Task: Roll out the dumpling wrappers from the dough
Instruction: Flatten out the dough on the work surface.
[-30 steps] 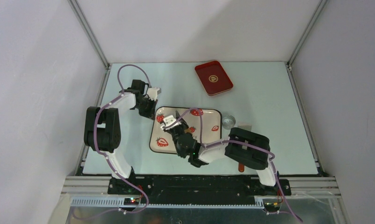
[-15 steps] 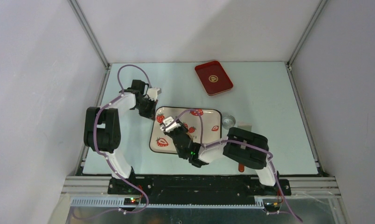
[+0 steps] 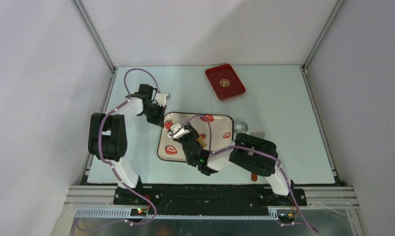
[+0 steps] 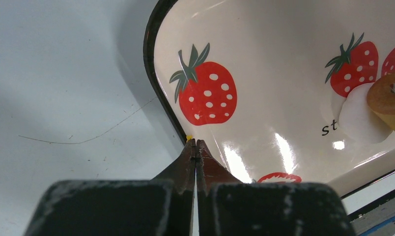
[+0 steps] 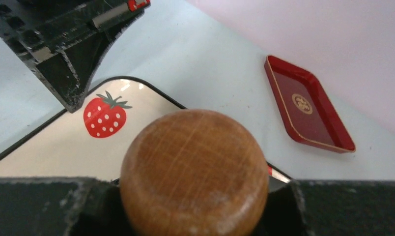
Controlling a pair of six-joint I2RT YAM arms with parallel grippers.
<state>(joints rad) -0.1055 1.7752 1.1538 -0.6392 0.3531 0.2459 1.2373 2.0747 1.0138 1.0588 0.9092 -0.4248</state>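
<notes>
A flat white dough piece (image 4: 357, 115) lies on the strawberry-print tray (image 4: 264, 59) in the left wrist view, with the end of a wooden rolling pin (image 4: 389, 101) resting on it. My right gripper (image 3: 188, 133) is over the tray (image 3: 220, 127) and is shut on the rolling pin (image 3: 200, 140). The pin's round end (image 5: 194, 172) fills the space between that gripper's (image 5: 194, 199) fingers. My left gripper (image 4: 196, 143) is shut, its tips at the tray's black rim at the far left corner (image 3: 162, 119). The dough is hidden in the top view.
A red tray (image 3: 225, 81) lies at the back of the table, also seen in the right wrist view (image 5: 308, 105). A small silvery cup (image 3: 240, 127) stands just right of the strawberry tray. A reddish object (image 3: 253, 177) pokes out under the right arm.
The right arm has come down a little, moving the rolling pin over the tray. The left arm has not moved.
</notes>
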